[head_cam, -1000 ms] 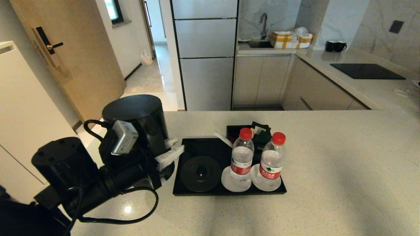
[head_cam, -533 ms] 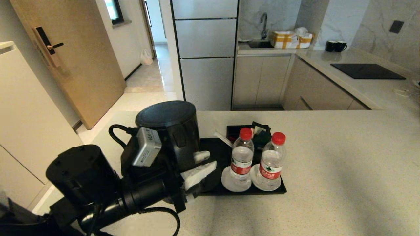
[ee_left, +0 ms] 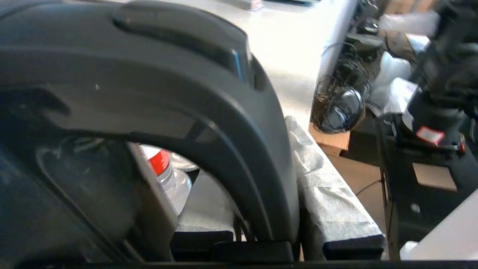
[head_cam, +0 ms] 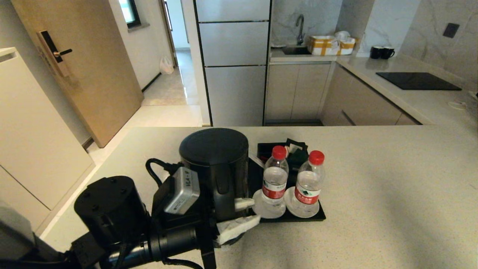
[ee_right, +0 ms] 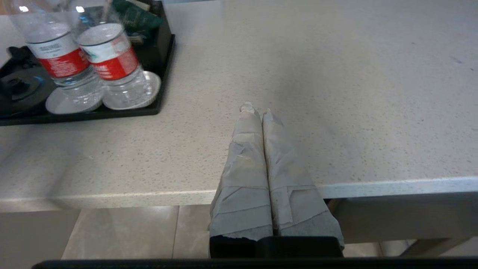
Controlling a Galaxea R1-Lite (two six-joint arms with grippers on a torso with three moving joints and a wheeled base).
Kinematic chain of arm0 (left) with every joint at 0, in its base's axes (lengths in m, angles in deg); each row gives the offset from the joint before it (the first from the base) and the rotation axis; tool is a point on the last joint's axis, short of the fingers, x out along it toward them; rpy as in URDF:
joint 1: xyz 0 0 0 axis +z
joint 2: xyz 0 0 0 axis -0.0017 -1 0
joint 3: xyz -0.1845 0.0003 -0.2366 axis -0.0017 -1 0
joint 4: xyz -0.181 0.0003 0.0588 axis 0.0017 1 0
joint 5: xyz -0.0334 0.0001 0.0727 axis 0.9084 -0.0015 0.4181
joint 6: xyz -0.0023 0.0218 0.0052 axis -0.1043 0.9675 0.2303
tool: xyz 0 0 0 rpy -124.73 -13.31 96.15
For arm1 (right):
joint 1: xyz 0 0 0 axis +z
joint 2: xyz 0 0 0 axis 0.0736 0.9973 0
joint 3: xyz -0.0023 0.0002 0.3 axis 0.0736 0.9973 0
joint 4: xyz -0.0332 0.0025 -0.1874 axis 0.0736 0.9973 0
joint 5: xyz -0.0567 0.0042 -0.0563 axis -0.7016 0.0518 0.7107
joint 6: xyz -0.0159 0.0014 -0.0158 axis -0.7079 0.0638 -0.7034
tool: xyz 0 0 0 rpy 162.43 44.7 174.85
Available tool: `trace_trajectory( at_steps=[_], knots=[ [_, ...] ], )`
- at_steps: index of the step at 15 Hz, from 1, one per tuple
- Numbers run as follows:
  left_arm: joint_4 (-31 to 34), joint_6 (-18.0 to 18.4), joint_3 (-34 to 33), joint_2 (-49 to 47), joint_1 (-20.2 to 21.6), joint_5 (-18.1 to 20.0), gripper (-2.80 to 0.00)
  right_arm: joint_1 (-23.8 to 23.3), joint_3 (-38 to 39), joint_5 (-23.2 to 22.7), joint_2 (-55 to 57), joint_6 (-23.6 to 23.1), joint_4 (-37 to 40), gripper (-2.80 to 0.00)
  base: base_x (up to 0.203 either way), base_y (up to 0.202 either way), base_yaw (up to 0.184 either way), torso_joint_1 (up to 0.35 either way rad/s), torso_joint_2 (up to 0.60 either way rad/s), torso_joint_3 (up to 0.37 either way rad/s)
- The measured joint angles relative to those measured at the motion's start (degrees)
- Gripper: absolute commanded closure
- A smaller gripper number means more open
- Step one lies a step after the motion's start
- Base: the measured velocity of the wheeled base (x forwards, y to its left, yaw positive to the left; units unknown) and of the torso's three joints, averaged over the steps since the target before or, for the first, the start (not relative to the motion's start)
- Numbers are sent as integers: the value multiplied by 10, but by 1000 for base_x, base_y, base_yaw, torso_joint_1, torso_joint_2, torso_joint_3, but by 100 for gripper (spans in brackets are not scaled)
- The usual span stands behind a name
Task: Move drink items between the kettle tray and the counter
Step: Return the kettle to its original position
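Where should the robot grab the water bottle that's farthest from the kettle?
Grip the right bottle around its red label, coming from the robot's right over the counter. It stands upright, and the other bottle and kettle crowd its left.

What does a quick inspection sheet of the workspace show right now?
Surface: beige counter, speckled, glossy.
Job's things: black kettle held over the tray; two bottles upright on white saucers.
Clutter: sachet box behind the bottles.
Grippers: left pincer shut on the kettle's handle; right pincer shut, empty, above the counter's near edge.
Cables: black cable loops at the left wrist.
Surroundings: sink, mugs, cooktop on the far counter.
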Motion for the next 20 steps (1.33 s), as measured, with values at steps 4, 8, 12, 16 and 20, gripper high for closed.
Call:
trace_trajectory(
  at_steps=[4, 8, 12, 16, 20],
  knots=[
    [-1, 18, 24, -32, 34, 56, 0, 0, 0, 0, 0, 0, 0, 0, 0, 0, 0, 0, 0, 0],
    [-2, 29, 55, -63, 66, 90, 0, 0, 0, 0, 0, 0, 0, 0, 0, 0, 0, 0, 0, 0],
    [-1, 30, 78, -89, 75, 114, 0, 0, 0, 0, 0, 0, -1, 0, 0, 0, 0, 0, 0, 0],
    [-1, 30, 104, -116, 78, 126, 0, 0, 0, 0, 0, 0, -1, 0, 0, 0, 0, 0, 0, 0],
    [4, 31, 122, -141, 83, 140, 0, 0, 0, 0, 0, 0, -1, 0, 0, 0, 0, 0, 0, 0]
  ],
)
